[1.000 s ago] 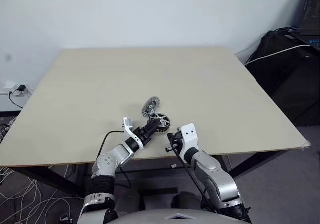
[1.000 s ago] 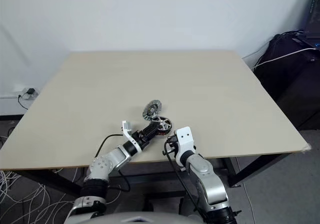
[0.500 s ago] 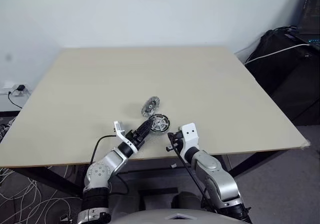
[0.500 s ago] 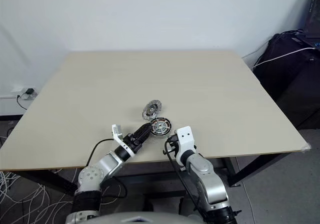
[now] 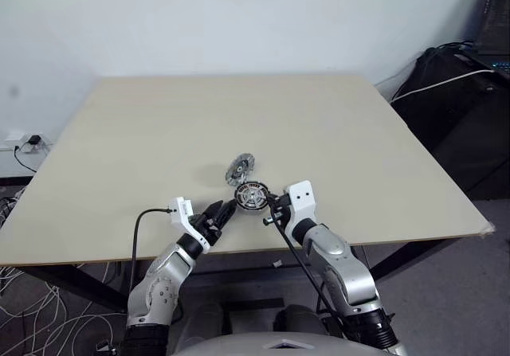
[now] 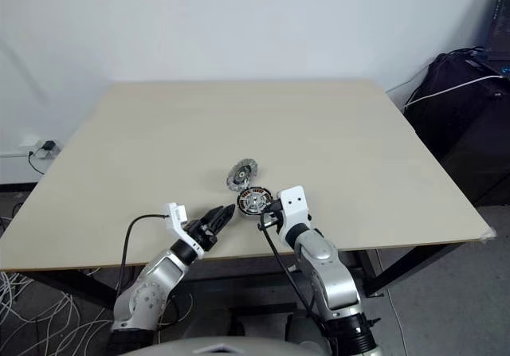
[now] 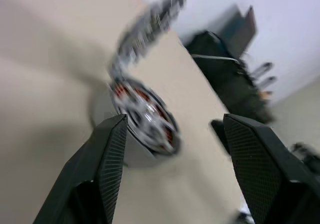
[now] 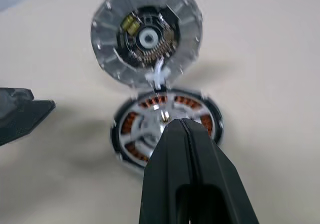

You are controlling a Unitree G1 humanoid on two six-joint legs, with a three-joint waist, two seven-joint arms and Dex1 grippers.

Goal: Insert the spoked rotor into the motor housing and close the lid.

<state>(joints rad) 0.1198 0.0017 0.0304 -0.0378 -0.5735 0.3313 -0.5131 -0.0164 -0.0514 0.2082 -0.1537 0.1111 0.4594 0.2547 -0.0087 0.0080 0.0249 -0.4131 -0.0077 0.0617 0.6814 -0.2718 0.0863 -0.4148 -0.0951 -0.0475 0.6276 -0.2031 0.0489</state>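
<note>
Left tool [image 5: 225, 210]: black fingers spread apart, grasping nothing, pointing level across the front of the surface [image 5: 143, 141] toward the motor parts. Fingertips sit just beside the assembly, short of contact as far as the head views show.

Right tool [image 8: 184, 125]: fingers pressed together into a single black wedge, nothing between them. Its tip hangs over the near edge of the spoked rotor [image 8: 165, 121], angled slightly down; whether it touches the wheel cannot be told.

Spoked rotor lies flat inside the motor housing [image 8: 121, 144], silver spokes on top, copper-coloured windings showing through the gaps between spokes, dark rim around. Assembly rests near the front edge of the pale wooden surface, roughly mid-width, between the two tools.

Lid [image 8: 146, 34] stands tilted on its edge just behind the housing, touching or nearly touching it at its lower rim, inner face turned toward the robot: grey ribbed ring, dark centre with a pale hub, a small yellow component on one side. Not closed onto the housing.

No brand, label or legible writing on any part.

Dark bags [image 5: 454, 109] and cables sit off the right of the surface.
</note>
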